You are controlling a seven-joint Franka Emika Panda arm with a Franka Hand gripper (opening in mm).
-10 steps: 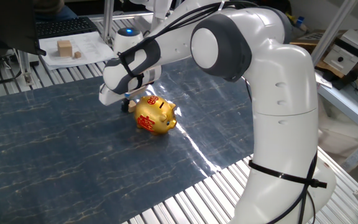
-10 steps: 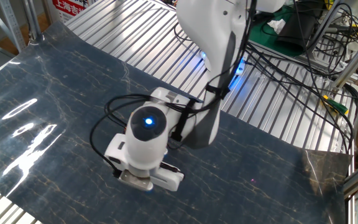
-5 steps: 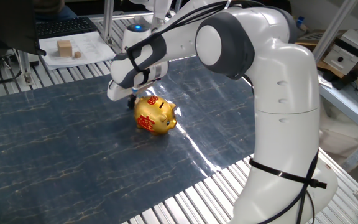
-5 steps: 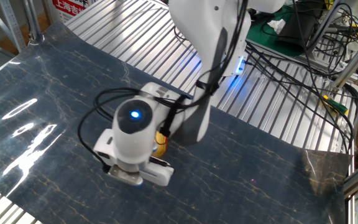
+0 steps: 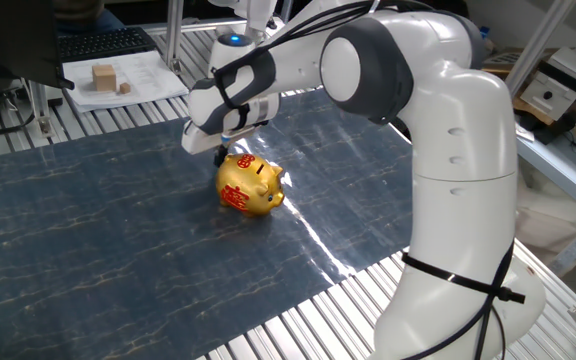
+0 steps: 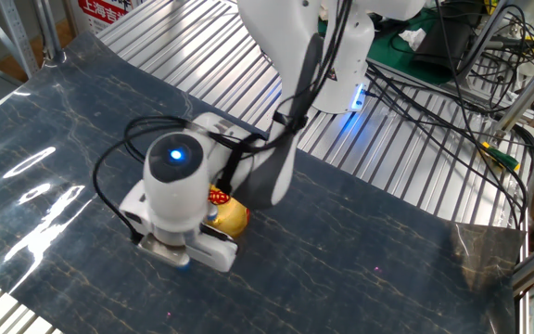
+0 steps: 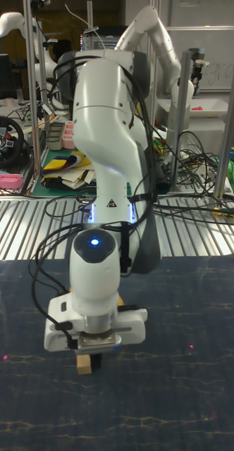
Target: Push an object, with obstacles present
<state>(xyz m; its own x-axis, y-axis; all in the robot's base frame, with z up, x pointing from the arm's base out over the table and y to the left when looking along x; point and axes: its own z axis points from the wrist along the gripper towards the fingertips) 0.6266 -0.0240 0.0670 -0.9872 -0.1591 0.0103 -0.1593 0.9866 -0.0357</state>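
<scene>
1. One gold piggy bank (image 5: pixel 250 186) on the worktop (image 5: pixel 88 250).
2. One tiny tan cube (image 7: pixel 83 362).
3. Two pale wooden blocks (image 5: pixel 104 77) on white paper (image 5: pixel 128 78), one big, one small.
4. Three white robot arms (image 5: pixel 438 170).

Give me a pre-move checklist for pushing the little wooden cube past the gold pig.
1. Tiny light-tan wooden cube in view, directly below the hand: ok.
2. Hand touching the cube: cannot tell; the wrist hides the contact.
3. Fingers open or shut: shut.
4. Shiny gold piggy bank with red markings upright: ok.
5. Margin between hand and piggy bank: not ok; they look very close in one fixed view.
6. Dark blue marbled mat flat around the piggy bank: ok.
</scene>
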